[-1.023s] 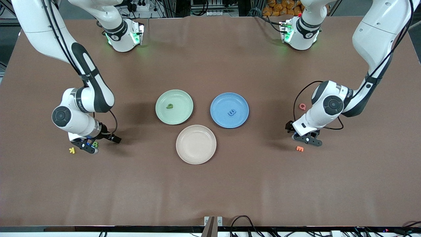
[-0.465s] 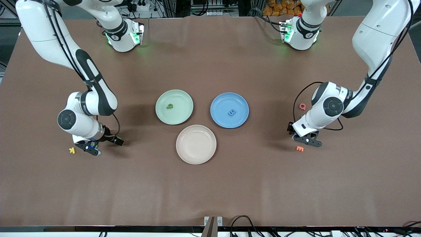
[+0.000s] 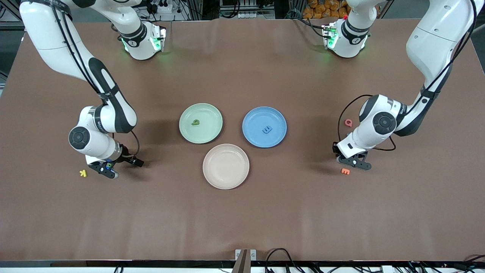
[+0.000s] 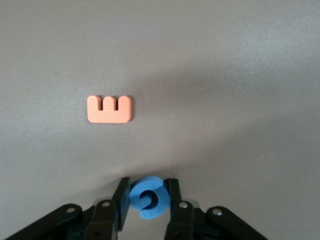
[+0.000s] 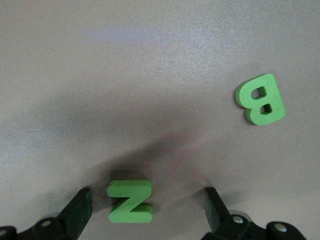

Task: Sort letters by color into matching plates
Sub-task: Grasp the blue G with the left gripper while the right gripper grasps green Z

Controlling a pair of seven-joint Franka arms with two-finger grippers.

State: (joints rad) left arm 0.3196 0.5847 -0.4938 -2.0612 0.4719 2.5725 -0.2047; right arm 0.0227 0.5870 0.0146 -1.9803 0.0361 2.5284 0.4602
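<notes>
Two grippers low over the table: left gripper (image 4: 148,200) pinching a blue letter (image 4: 148,198), right gripper (image 5: 148,210) spread wide around a green Z (image 5: 130,201)

Matt foam is seen in the blue letter (image 4: 148,197) and green Z (image 5: 129,201); the table (image 3: 242,212) is covered in smooth matt brown.

A beige plate (image 3: 226,166) is sitting on the table (image 3: 242,220); orange E (image 4: 109,109), yellow K (image 3: 83,173) and a reddish, possibly Q-shaped letter (image 3: 348,122) are lying around.
</notes>
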